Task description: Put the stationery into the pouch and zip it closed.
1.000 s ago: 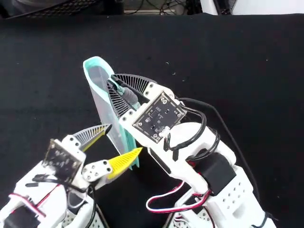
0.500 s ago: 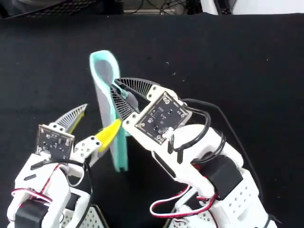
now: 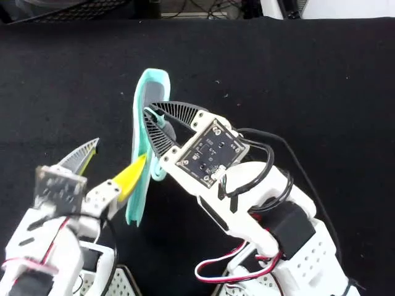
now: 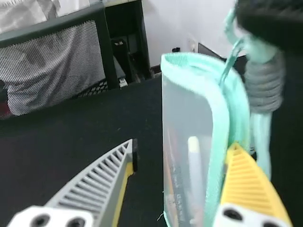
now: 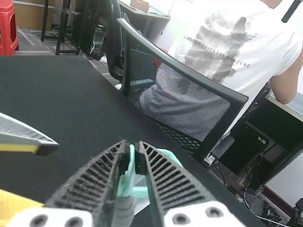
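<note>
While the pouch (image 3: 140, 139) stands on edge just left of the middle of the high view, over the black table (image 3: 296, 80), the first half of the task looks done. Through its clear side, low in the middle of the left wrist view, a white pen (image 4: 193, 158) shows, with something orange beside it. No stationery lies loose on the cloth in any of the views.

The zipping is the part left. At the pouch's far end, toward the top of the high view, the green edge curls into a loop with the grey inside showing, so that end seems to gape. How far the zip has run along the rest cannot be told.

The zip pull (image 4: 262, 80), a grey wrapped tab on a green strip, sits at the upper right of the left wrist view. The right claw (image 3: 148, 112) is clenched on it. In the right wrist view its dark ribbed fingers (image 5: 106, 177) press together at the bottom centre with the green strip pinched between them.

The left claw (image 3: 120, 149) sits at the lower left of the high view, spread wide and grasping nothing. Its yellow finger (image 4: 246, 187) lies against the pouch's green edge, and its grey finger (image 4: 97, 187) stands well apart on the other side. The pouch would likely need steadying there before the pull can finish its run.
</note>
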`<state>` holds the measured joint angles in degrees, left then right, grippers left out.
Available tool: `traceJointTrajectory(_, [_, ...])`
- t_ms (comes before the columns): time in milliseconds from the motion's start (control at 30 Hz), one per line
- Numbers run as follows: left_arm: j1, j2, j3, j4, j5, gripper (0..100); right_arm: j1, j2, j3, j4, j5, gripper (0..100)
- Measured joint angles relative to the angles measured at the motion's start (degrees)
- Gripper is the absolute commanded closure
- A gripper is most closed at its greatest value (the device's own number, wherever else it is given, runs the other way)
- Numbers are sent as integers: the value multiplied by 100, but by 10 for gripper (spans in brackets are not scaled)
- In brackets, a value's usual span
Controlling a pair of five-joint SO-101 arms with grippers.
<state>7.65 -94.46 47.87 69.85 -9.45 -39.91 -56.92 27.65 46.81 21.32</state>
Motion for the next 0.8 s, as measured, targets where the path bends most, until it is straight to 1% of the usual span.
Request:
traceJointTrajectory(100, [440,0,-510,492,9,690,-9,0,0,0,0,986])
traceJointTrajectory(167, [862,0,-686,721,9,690,-44,0,0,0,0,986])
traceJointTrajectory(233, [1292,0,-712,809,9,690,-97,0,0,0,0,986])
traceJointTrajectory(300, [1574,0,-695,809,9,690,-105,0,0,0,0,986])
traceJointTrajectory(567, [1714,0,-18,290,0,690,-105,0,0,0,0,986])
traceJointTrajectory(700, [1741,0,211,-44,246,690,-105,0,0,0,0,986])
traceJointTrajectory(800, [1767,0,229,-123,316,690,-105,0,0,0,0,986])
